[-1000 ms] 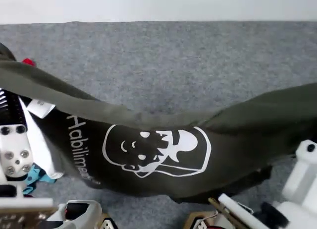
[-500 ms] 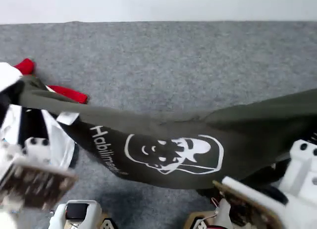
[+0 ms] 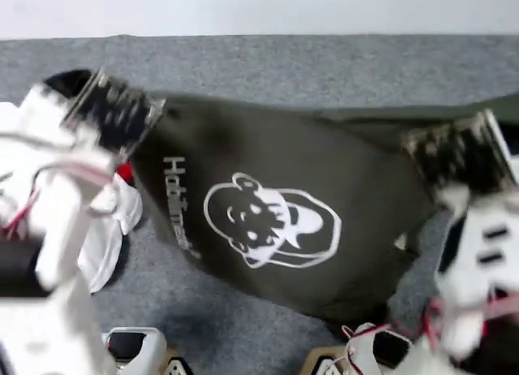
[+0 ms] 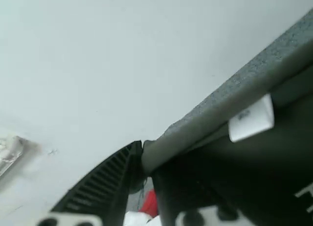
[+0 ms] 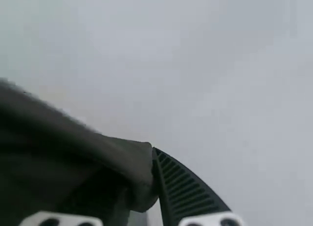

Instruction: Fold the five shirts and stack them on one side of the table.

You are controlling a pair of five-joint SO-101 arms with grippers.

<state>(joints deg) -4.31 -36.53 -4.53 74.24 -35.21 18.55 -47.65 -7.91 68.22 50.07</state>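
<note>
While clenched on opposite ends of the olive shirt (image 3: 268,221), left hand (image 4: 142,160) here, right hand (image 5: 149,172) there, holding it stretched over the grey worktop (image 3: 324,66), seemingly mid-spread, calling next for a level lowering flat before folding.

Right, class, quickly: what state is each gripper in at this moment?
Left gripper: closed on the olive shirt.
Right gripper: closed on the same olive shirt.

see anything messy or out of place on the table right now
The olive shirt is held up, stretched between the left tool and right tool, its lower part rumpled. On the grey table cover near the left tool, a white garment with a red piece lies bunched, unfolded.
</note>
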